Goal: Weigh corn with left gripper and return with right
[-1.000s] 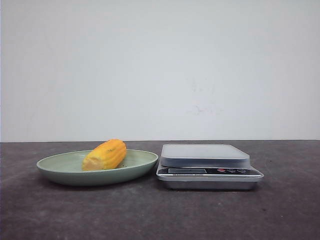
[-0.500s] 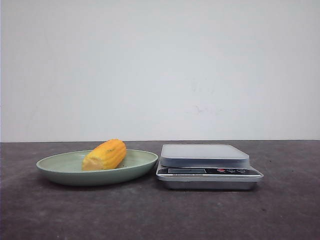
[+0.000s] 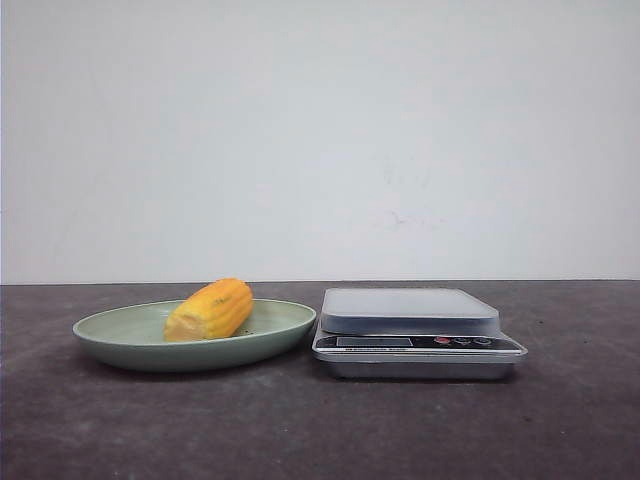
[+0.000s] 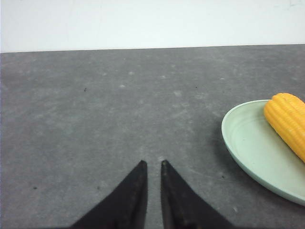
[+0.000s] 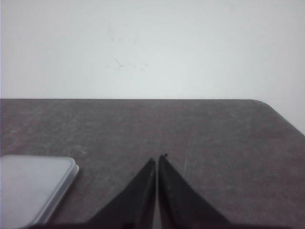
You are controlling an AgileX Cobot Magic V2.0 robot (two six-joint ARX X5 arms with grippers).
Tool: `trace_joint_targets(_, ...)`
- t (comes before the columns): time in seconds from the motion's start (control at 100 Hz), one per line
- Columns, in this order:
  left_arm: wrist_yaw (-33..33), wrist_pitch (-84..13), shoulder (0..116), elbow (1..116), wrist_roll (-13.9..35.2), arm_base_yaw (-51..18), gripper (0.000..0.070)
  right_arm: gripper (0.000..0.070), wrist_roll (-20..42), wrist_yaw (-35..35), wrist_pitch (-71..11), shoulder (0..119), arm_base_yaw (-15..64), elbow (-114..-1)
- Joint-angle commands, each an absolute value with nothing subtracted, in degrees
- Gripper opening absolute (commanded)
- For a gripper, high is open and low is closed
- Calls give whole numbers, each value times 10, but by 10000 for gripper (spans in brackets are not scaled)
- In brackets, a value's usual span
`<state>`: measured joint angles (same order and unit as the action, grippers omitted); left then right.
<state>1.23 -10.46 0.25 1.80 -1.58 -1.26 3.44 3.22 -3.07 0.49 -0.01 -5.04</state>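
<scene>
You had the corn [image 3: 210,310] lying on its side in the pale green plate [image 3: 120,345], toward the plate's right half, with its paler cut end facing the camera in the front view. The plate sat on the dark grey tabletop [image 3: 320,430], and the silver kitchen scale [image 3: 415,345] stood just beside the plate's right rim with nothing on its platform. Neither arm showed in the front view. In the left wrist view your left gripper [image 4: 152,164] hung above bare tabletop with its fingers drawn narrow, only a slim gap between the tips, holding nothing; the plate and corn lay off to one side. In the right wrist view your right gripper [image 5: 157,159] had its fingers pressed nearly together, empty, with a corner of the scale near it.
</scene>
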Motion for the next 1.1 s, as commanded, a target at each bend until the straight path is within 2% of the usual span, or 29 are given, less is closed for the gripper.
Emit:
trace_joint_targets(0.0,10,-107,2,8,-21,-13,5,0,41,30,-12,2,-1,-38)
trace_joint_targets(0.13,10,-107,2,8,-21,-13,5,0,41,30,9,2,-3,-7)
trace_joint_targets(0.36,10,-107,2,8,-21,-13,5,0,21,30,-8,2,-3,-7)
trace_joint_targets(0.75,10,-107,2,8,-21,-13,5,0,-15,30,-103,2,-3,-7)
trace_joint_targets(1.09,10,-107,2,8,-21,-13,5,0,-11,30,-89,2,-3,-7)
